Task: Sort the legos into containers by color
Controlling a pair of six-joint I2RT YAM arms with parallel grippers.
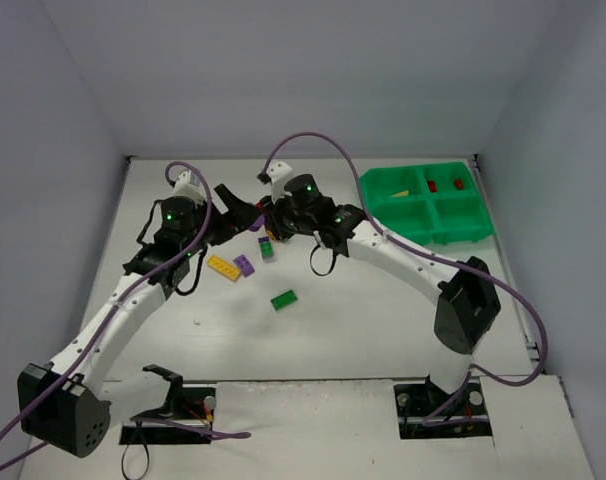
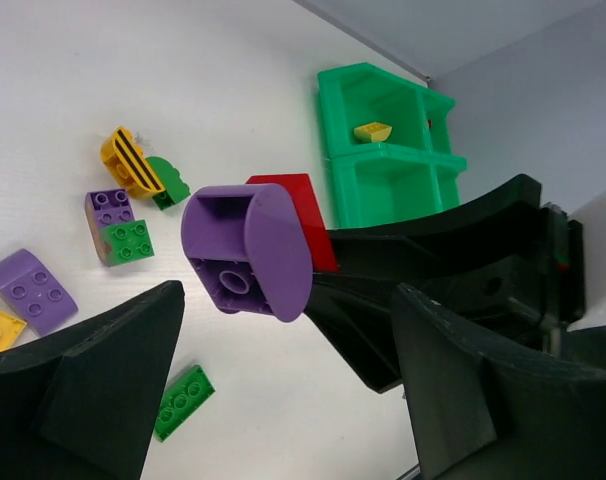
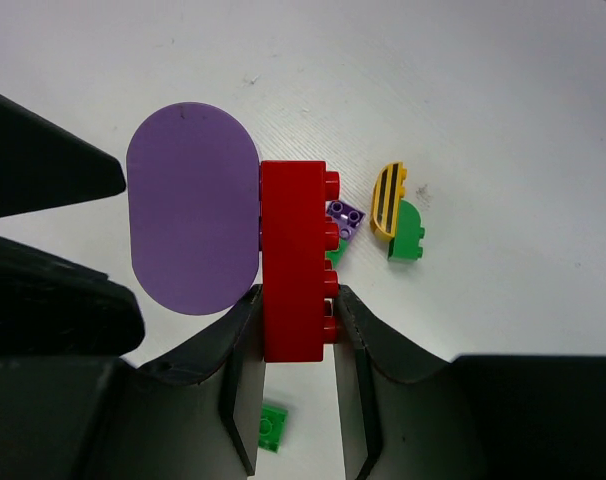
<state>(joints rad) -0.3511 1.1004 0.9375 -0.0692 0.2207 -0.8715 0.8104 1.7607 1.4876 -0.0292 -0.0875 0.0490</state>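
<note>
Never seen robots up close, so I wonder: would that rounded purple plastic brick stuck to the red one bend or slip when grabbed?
Probably stiff: the rounded purple plastic brick holds its shape hanging off the red plastic brick pinched in the right tool. Its smooth curved face may slip in the open left tool. Its hollow underside suggests lightness.

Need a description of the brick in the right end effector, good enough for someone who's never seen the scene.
Follow the right arm to the middle of the table, left of the green tray. Its end effector is shut on a red brick, a rounded purple piece on its studless side. It's the only red brick outside the tray, and it's held off the table.
</note>
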